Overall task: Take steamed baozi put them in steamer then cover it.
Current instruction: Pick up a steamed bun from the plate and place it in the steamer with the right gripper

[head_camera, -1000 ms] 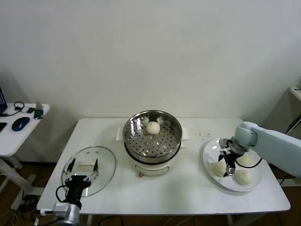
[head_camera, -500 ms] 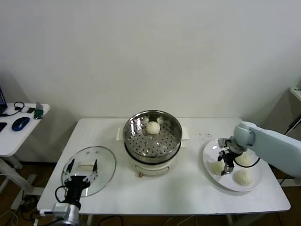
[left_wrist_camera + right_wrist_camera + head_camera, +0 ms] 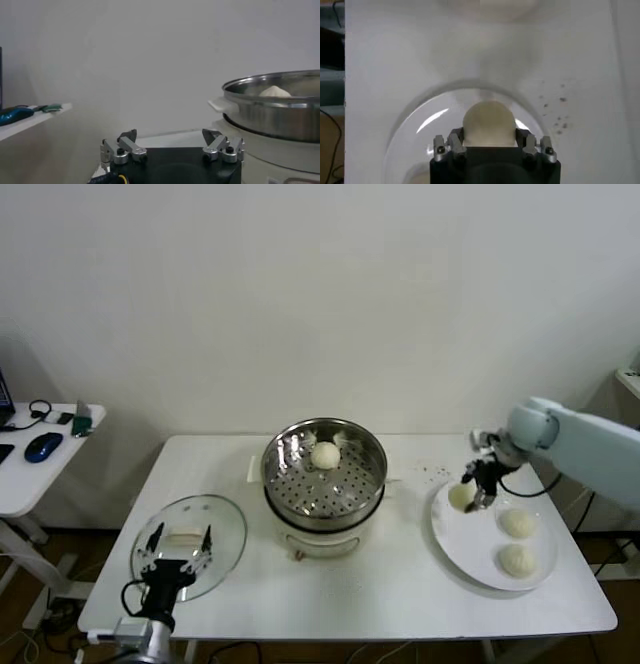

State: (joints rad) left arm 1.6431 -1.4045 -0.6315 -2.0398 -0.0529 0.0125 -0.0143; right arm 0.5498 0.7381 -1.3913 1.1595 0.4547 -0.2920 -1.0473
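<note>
Left gripper [image 3: 178, 550]: parked at the table's near-left corner, over the near edge of the cover, fingers spread wide apart, nothing between them.
Cover [image 3: 215, 529]: clear glass lid lying flat on the table, just beyond the left gripper.
Steamer [image 3: 324, 469]: well right of the left gripper, between the two grippers; one baozi [image 3: 325, 455] sits on its perforated tray, toward the back.
Right gripper [image 3: 478, 481]: raised over the far-left rim of the plate [image 3: 466, 545], clamped on a held baozi [image 3: 461, 496].
Plate baozi: a farther bun [image 3: 518, 523] and a nearer bun [image 3: 518, 560] lie right of and below the right gripper.
Lift: the held baozi appears clear of the plate, though the gap is hard to judge.
</note>
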